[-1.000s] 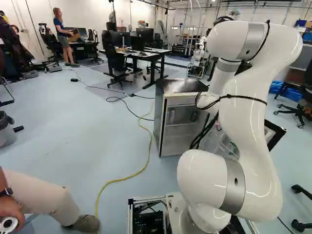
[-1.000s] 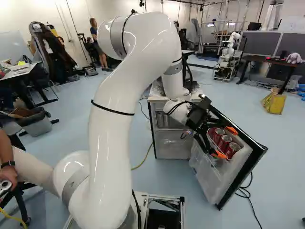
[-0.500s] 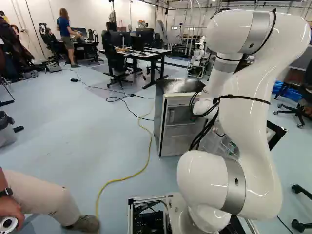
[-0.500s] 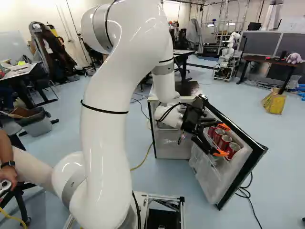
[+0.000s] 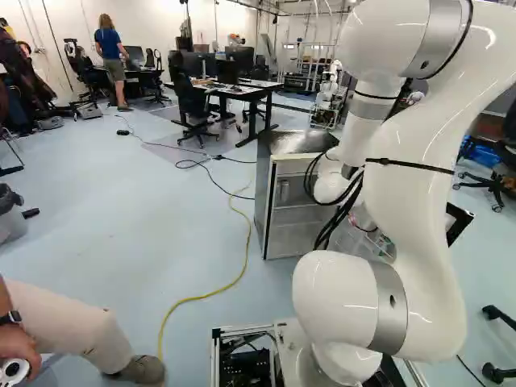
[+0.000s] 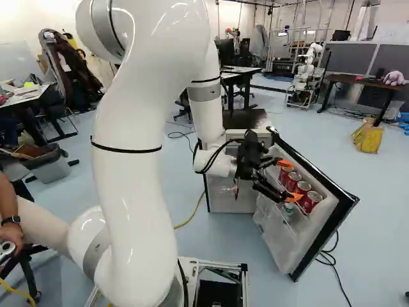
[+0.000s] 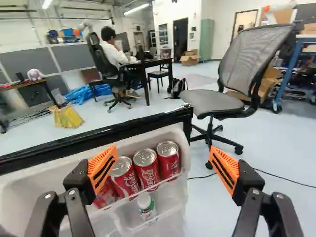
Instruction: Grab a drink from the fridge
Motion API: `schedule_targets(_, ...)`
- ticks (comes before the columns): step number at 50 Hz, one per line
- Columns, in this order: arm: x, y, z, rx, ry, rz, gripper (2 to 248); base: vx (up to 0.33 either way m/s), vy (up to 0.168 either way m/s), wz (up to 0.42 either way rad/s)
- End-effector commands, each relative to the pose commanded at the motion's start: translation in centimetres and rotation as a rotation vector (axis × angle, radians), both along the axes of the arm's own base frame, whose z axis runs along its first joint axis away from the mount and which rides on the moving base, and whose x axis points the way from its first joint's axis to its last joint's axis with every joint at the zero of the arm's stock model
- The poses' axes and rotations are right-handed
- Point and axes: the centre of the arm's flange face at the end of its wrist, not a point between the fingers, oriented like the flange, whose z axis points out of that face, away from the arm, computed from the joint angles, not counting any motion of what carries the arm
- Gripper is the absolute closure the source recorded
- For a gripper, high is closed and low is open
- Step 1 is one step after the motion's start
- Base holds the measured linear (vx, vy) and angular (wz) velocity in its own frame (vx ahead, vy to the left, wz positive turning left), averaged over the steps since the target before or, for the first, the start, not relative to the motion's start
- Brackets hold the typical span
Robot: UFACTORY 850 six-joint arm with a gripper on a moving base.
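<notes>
Hangs at the swung-out fridge door (image 6: 339, 206) with the tool (image 6: 289, 181) spread wide, a broad gap showing between its orange pads (image 7: 101, 170). Reaches with one side across part of the row of red cans (image 7: 147, 173), and with the other past the row's end, out beyond the door's corner. Can't tell from the wrist view whether that first side touches metal or only passes over it.

Look for four cans in the door's white rack, standing side by side, three of them within the gap as seen along the tool. Find a small bottle (image 7: 146, 205) beside them, in the clear-walled compartment. Mind the clear rim running along the cans' near side, and the black door edge (image 7: 89, 140) just past them, ending in a hard corner ahead of the gap.

Beyond that corner, see pale floor (image 7: 197, 202), crossed by a thin black cable (image 7: 276, 177), and then a wheeled mesh chair (image 7: 232, 94), apart from the door. On the other side of the black edge, see a yellow bag (image 7: 68, 117) farther out.

In the left base view, note the fridge (image 5: 264, 193) close beside the white arm (image 5: 415, 218), with black hoses (image 5: 345, 216) looping off the arm near the cabinet's front. Note also a yellow cable (image 5: 230, 284) snaking between fridge and base frame (image 5: 216, 359).
</notes>
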Motion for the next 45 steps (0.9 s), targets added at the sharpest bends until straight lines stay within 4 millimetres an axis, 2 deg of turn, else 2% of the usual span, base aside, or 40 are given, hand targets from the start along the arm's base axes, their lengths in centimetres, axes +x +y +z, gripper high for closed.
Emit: schedule_targets(45,-4.8,7.9,0.9,0.004,0.083,0.574,3,0.0,0.0,0.0)
